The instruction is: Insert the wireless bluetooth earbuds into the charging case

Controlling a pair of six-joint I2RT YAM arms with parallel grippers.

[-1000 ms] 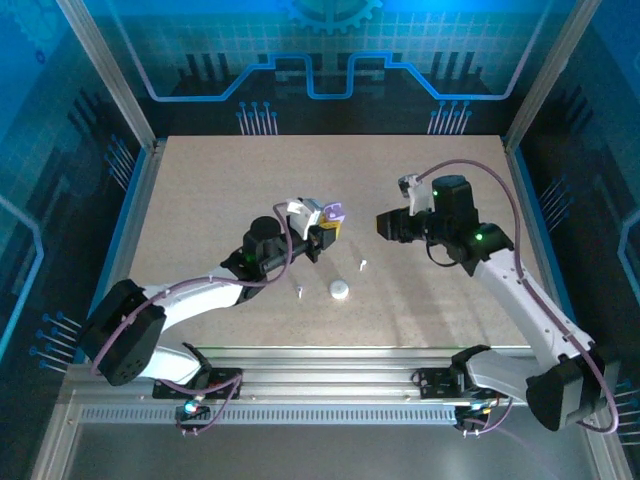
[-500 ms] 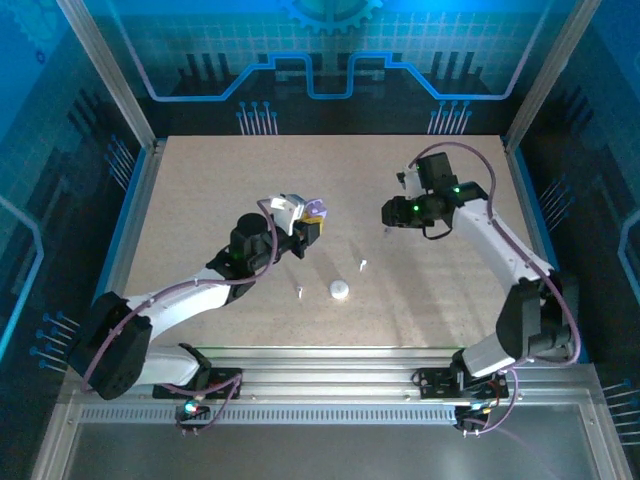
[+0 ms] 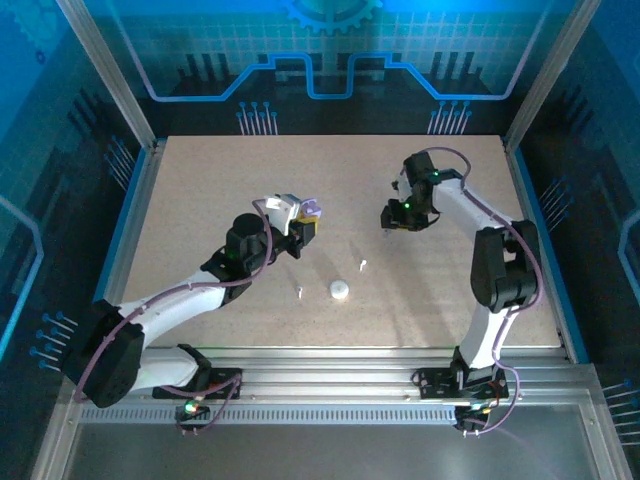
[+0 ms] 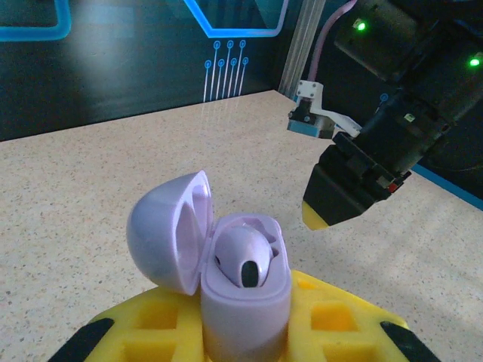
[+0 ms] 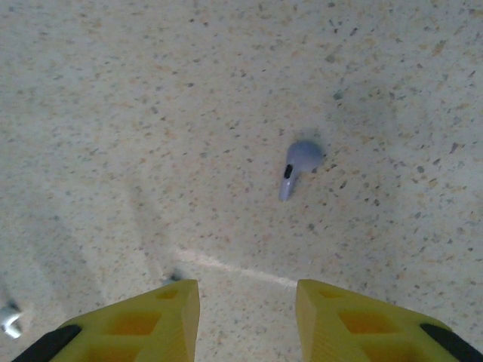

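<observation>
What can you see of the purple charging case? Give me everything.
The charging case is a small, rounded, pale purple shell, glossy like plastic. Its hinged lid stands open, swung to the left in the left wrist view. The body sits upright, clamped between the yellow fingers of the left pincer. One pale purple earbud with a dark oval spot lies inside. Whether a second well is free cannot be told.

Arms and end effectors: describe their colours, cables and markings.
The left arm and right arm have white shells, black joints and pale purple cables looping alongside. Green lights glow on the right arm. The left end effector and right end effector have yellow fingers with square recesses and black corners.
</observation>
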